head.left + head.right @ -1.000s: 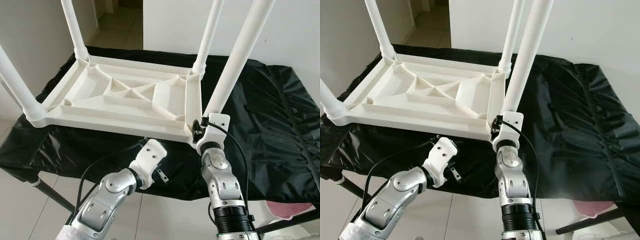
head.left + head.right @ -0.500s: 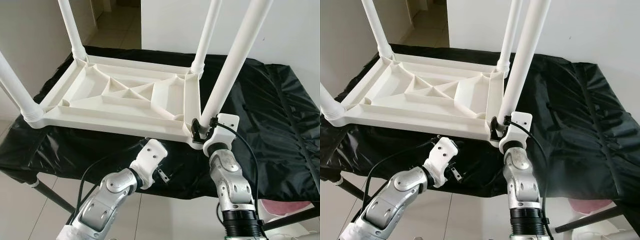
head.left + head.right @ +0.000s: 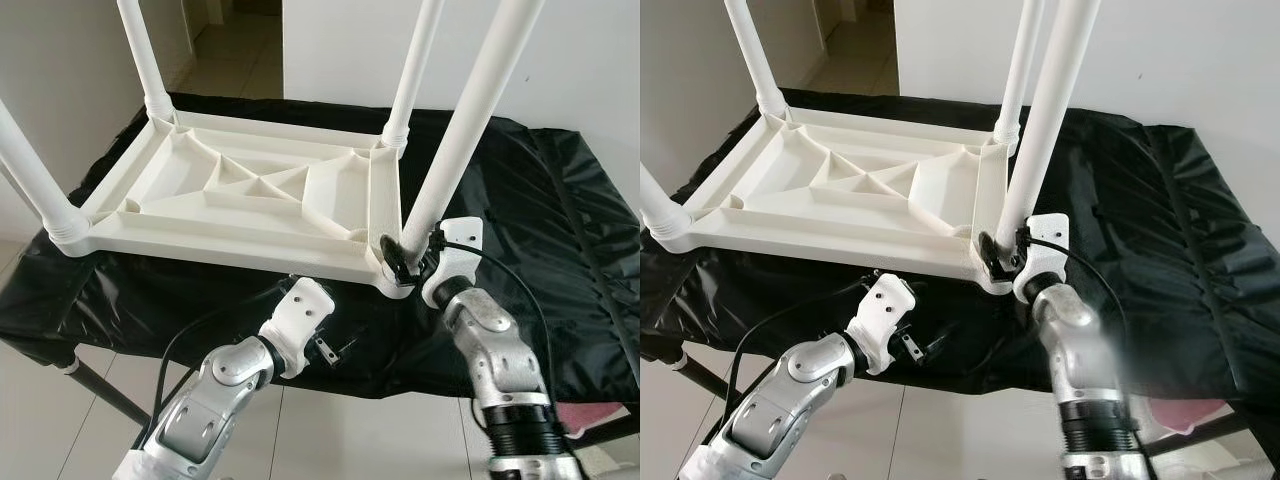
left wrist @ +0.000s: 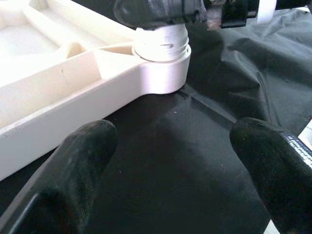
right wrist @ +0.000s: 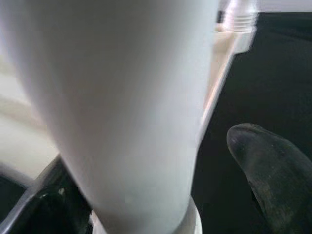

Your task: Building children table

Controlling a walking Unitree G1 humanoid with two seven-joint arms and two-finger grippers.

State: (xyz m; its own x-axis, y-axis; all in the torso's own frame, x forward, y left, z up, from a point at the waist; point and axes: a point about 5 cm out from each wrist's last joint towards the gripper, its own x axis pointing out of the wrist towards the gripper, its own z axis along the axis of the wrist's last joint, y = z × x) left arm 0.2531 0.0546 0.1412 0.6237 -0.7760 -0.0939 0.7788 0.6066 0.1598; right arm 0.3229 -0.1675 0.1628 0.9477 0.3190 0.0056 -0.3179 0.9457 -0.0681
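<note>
The white children's table lies upside down on a worktop draped in black sheeting, occupying the upper left and centre of the head views. Its ribbed underside faces up. Four white legs rise from the corners; all four are cut off by the top or left edge of the frame, so their ends cannot be seen.

The right gripper is at the near right corner of the table, at lower centre-right of the head view. Its black fingers sit around the base of the near right leg, just above the socket collar. In the right wrist view the leg is a blurred white column with one dark finger beside it and a dark shape on its other side. Whether the fingers press on the leg or merely flank it cannot be told. The right forearm is blurred in the head views.

The left gripper is below the table's near edge, in the lower centre of the head view, partly hidden by its white wrist housing. In the left wrist view its two fingers stand well apart, holding nothing, above the black sheeting. Beyond them is the corner socket, with dark, blurred parts of the other gripper above it.
</note>
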